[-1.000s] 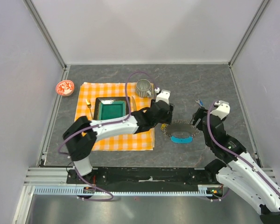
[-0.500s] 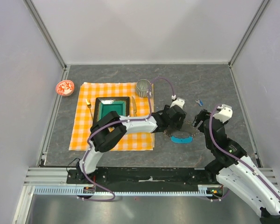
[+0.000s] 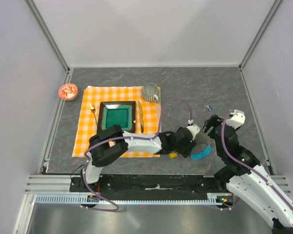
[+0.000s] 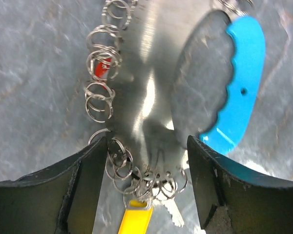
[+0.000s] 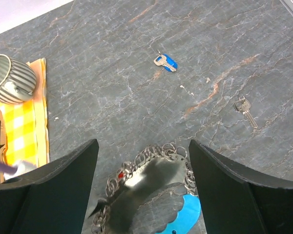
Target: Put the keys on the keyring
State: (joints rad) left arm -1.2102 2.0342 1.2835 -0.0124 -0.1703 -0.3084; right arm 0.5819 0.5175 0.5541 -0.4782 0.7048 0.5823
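**Keyring.** The keyring, a flat curved metal plate edged with small metal rings and bearing a flat cyan-blue crescent tag, lies on the grey stone-patterned table. It sits to the right of the orange-and-white checked cloth, towards the near edge and between the two grippers.

**Keys.**
- A yellow-tagged key and a red-tagged key hang among the rings.
- A blue-headed key lies loose on the table, farther away than the keyring.
- A bare silver key lies loose to the right of the blue-headed one, apart from it.

**Left gripper.** The left gripper hovers over the near part of the keyring. Its jaws are released and straddle the rings beside the yellow tag.

**Right gripper.** The right gripper points mostly level, well above the table by the keyring. Its jaws are spread wide and grasp nothing.

**Other items.** A ribbed grey cup stands at the far right corner of the cloth.
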